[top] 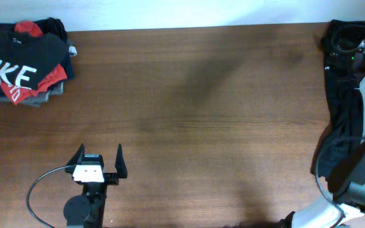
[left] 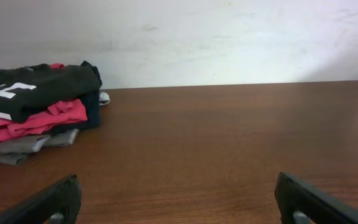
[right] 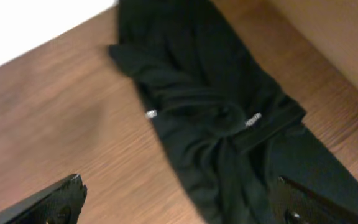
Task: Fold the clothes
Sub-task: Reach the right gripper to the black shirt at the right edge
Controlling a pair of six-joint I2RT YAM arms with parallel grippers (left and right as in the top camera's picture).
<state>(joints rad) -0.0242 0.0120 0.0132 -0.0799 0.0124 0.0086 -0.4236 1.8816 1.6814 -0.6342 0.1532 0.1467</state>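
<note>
Only readable txt: big white caps "IKE", w/ part of a 4th letter ahead of it cut by the frame edge (overhead view). It's printed on the black shirt atop the folded stack at the far-left corner of the bench. Left wrist view: same shirt seen nearly edge-on, white strokes only, not legible. Right wrist view: black T-shirt carries 2 tiny white marks, one nr its left edge, one nr the bunched middle. Both are too small & blurred to read. Overhead, the T-shirt shows 2 small white specks, illegible.
</note>
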